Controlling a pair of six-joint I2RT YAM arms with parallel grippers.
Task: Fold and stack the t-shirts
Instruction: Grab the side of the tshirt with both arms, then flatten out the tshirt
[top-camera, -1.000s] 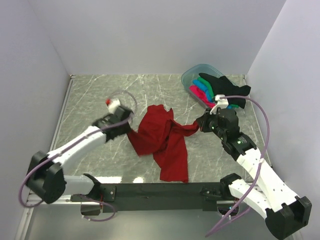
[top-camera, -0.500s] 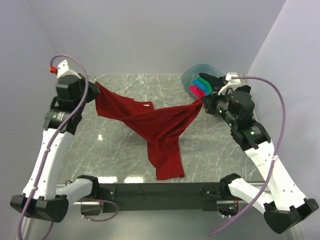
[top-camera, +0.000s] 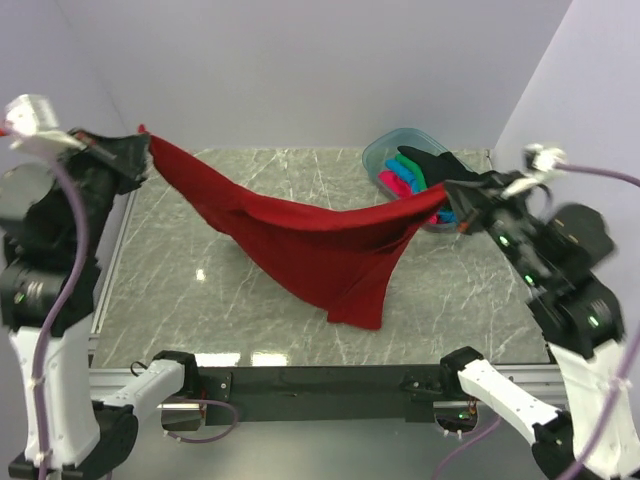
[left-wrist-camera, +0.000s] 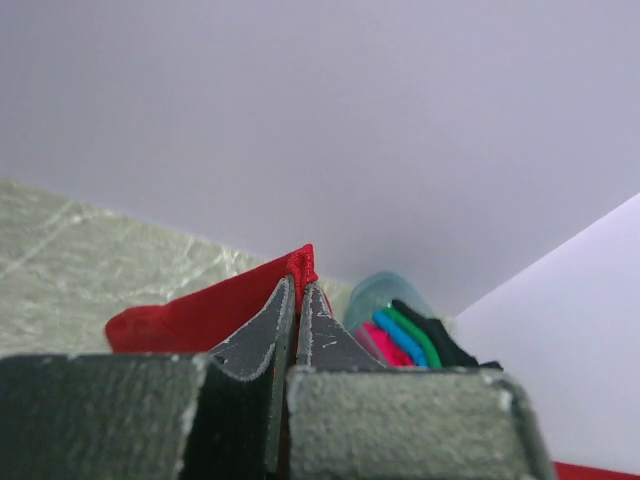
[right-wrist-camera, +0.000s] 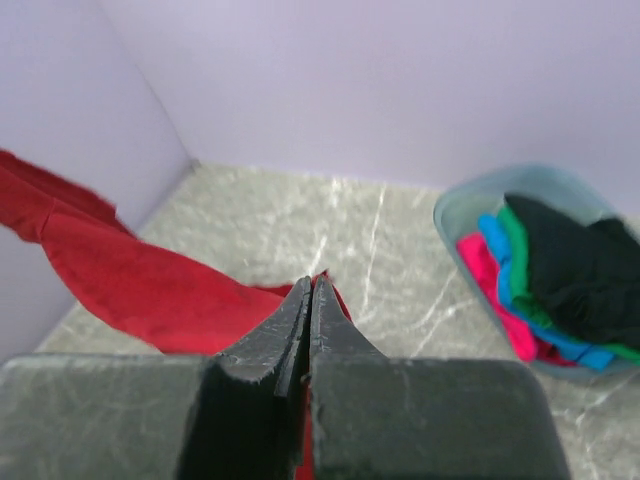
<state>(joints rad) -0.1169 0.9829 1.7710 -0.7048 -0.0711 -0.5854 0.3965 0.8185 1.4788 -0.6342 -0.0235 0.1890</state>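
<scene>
Top external: since a second ago I've lifted and spread both arms. Left gripper (top-camera: 140, 145) and right gripper (top-camera: 452, 192), each pinching the dark red t-shirt (top-camera: 300, 235), stretch it above the desk (top-camera: 200, 300), probably ready for laying flat.

Counted: one dark red t-shirt (top-camera: 300, 240), four other t-shirts (top-camera: 428, 166), one tub (top-camera: 378, 150), two arms (top-camera: 570, 275).

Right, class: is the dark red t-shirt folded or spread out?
Spread, not folded: the dark red t-shirt hangs stretched between the left gripper and the right gripper, both shut on its edges.
</scene>
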